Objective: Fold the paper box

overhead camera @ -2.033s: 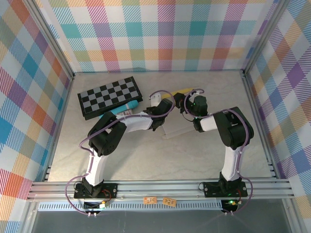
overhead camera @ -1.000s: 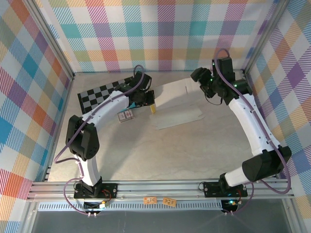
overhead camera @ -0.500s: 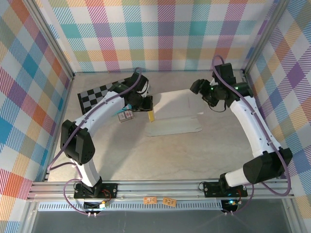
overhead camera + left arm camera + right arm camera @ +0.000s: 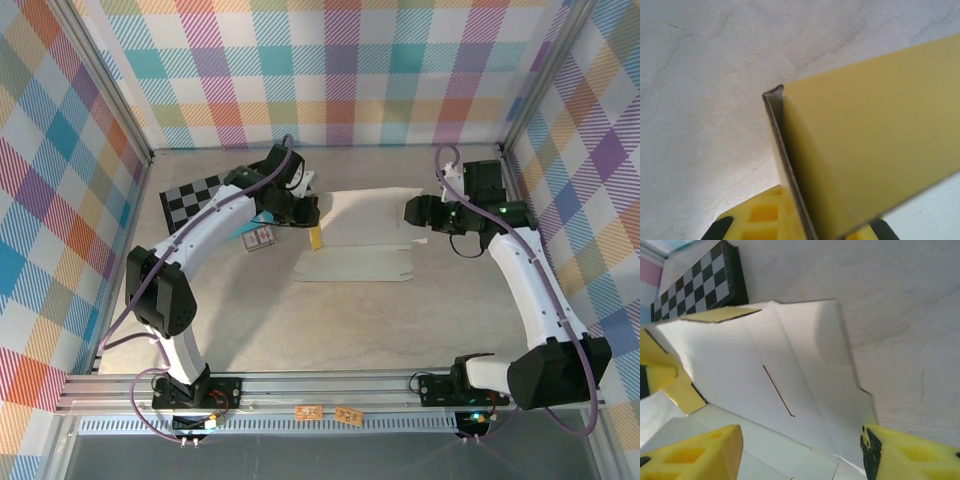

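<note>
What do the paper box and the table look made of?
The paper box: thin cardboard, matte, yellow one face, whitish the other; thin edge, creases and a cut slit show. The table: pale, matte, grey-veined, stone-look; possibly laminate, unclear.

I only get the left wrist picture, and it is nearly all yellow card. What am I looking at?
Observer: From above, that is a small flap at the left end of the paper box, a wide, flat, pale sheet that stretches away to the right.
Operator: Is anything at the far end of it?
Observer: Yes, the right gripper is at the sheet's right edge, with its jaws open.
Operator: Anything else around?
Observer: A checkered board lies to the sheet's left, toward the back wall.
</note>
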Controlling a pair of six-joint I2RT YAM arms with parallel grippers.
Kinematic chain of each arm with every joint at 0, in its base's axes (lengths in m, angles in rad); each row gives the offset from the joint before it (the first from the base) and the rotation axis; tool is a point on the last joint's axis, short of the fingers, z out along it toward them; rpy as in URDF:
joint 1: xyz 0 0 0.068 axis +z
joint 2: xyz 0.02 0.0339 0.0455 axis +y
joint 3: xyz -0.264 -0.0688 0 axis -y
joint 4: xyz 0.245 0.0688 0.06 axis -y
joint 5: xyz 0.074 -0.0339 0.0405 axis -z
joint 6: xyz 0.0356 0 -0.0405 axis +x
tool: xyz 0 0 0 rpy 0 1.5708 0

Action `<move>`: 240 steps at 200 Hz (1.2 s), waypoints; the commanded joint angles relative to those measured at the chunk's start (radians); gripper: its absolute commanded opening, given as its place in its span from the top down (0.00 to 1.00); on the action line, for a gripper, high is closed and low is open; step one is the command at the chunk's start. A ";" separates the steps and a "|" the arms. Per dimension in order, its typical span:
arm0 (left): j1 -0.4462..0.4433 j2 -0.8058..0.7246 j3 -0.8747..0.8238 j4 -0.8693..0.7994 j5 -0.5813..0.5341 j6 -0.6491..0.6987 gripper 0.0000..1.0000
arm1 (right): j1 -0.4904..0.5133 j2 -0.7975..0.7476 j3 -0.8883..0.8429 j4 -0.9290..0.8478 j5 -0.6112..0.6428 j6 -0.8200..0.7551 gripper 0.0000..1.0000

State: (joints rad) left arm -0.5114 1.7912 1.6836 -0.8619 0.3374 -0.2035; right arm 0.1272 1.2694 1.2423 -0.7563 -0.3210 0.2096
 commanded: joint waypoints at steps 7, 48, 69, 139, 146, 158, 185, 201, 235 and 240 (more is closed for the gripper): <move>0.029 0.030 0.060 -0.030 0.082 0.055 1.00 | -0.032 0.017 -0.037 0.042 -0.025 -0.086 0.39; 0.054 0.058 0.065 -0.055 0.113 0.087 1.00 | -0.082 -0.021 -0.055 0.057 -0.012 -0.090 0.38; 0.060 0.066 0.057 -0.049 0.138 0.098 1.00 | -0.093 -0.018 -0.079 0.078 -0.097 -0.094 0.34; 0.059 0.037 0.032 -0.009 0.044 0.083 1.00 | -0.103 -0.098 0.028 0.134 0.002 0.200 0.37; 0.057 0.022 0.018 0.009 0.028 0.081 1.00 | -0.101 -0.100 0.057 0.127 0.028 0.283 0.40; 0.051 -0.005 -0.003 0.035 -0.010 0.075 1.00 | -0.097 -0.085 0.097 0.121 0.033 0.426 0.49; 0.023 -0.056 -0.045 0.089 -0.096 0.069 1.00 | -0.004 -0.005 0.201 0.070 0.100 0.652 0.55; 0.012 -0.071 -0.059 0.108 -0.119 0.062 1.00 | 0.056 0.095 0.301 0.026 0.104 0.686 0.55; -0.004 -0.087 -0.073 0.112 -0.136 0.062 1.00 | 0.111 0.248 0.462 0.004 0.121 0.686 0.56; -0.004 -0.089 -0.075 0.115 -0.138 0.062 1.00 | 0.111 0.266 0.477 0.001 0.115 0.691 0.56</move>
State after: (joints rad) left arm -0.5045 1.7401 1.6268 -0.7761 0.2287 -0.1352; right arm 0.2306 1.4677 1.6405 -0.7052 -0.2291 0.8318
